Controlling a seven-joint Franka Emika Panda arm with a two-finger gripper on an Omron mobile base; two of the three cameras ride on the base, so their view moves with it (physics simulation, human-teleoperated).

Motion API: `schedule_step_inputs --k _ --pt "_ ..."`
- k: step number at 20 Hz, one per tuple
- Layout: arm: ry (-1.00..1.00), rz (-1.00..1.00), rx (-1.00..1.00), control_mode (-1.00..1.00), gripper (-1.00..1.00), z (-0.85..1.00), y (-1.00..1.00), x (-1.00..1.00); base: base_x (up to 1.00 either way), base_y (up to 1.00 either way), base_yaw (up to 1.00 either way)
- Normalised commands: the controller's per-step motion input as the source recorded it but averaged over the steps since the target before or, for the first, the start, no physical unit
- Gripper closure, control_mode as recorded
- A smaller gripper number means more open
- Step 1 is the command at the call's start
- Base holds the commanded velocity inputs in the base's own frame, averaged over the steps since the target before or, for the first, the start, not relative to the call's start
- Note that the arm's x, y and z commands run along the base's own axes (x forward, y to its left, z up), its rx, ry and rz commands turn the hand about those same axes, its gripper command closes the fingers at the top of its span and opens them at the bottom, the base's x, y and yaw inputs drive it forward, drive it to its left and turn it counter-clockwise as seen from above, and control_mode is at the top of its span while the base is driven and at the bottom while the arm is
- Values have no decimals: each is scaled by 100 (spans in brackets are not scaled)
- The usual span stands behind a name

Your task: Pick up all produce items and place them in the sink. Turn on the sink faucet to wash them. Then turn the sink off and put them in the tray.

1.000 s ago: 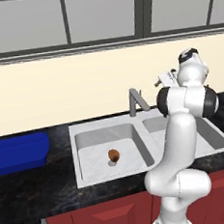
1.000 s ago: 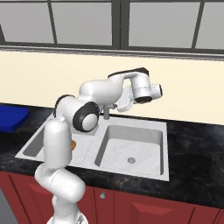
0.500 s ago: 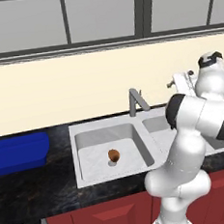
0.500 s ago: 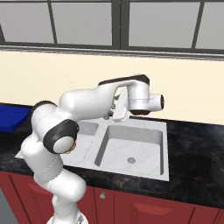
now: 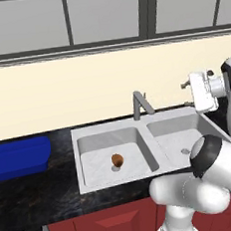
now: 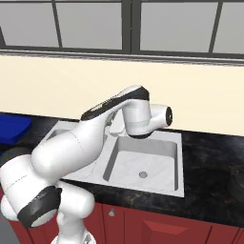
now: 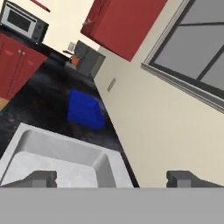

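The potato [image 5: 117, 160] sits alone in the left basin of the sink [image 5: 139, 132], at about 7 o'clock from the faucet [image 5: 141, 104]. Black marbled worktop [image 5: 39, 190] runs under a cream wall and grey windows. The blue tray [image 5: 19, 158] rests at 9 o'clock. The claw [image 7: 111, 178] is spread wide open, holding nothing, above the sink's corner.
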Motion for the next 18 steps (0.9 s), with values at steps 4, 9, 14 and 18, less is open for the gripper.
schedule_step_inputs --k 4,9,14,18 --pt "9 -15 -5 -100 -100 41 69 -65 0 0 0" --pt "23 -19 -7 -100 -100 18 92 -53 0 0 0" --pt "29 -23 -10 -100 -100 2 99 -42 0 0 0" --pt "30 -25 -10 -100 -100 0 93 -35 0 0 0"
